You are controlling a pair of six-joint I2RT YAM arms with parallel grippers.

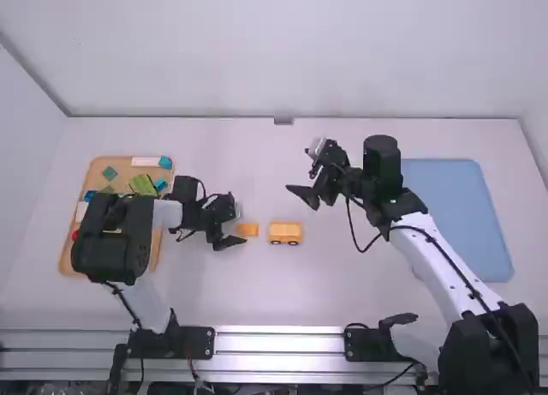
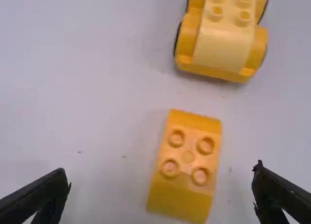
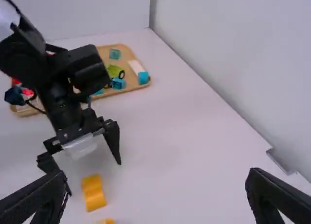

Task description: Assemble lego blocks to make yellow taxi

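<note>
Both spread and empty: black left gripper (image 2: 162,170) above the curved yellow plastic block (image 2: 188,173), near the wheeled yellow base (image 2: 224,42), black right gripper (image 3: 156,174) apart; closing askew could twist the block

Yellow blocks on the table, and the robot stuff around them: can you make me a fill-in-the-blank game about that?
The small yellow block has ____ round bumps on top.
Dark round ____ show at the bottom of the longer yellow piece.
The big flat rectangle on the right side of the table is coloured ____.
The fingers of the left gripper are not shut but ____.

Missing words: four; wheels; blue; open.
</note>
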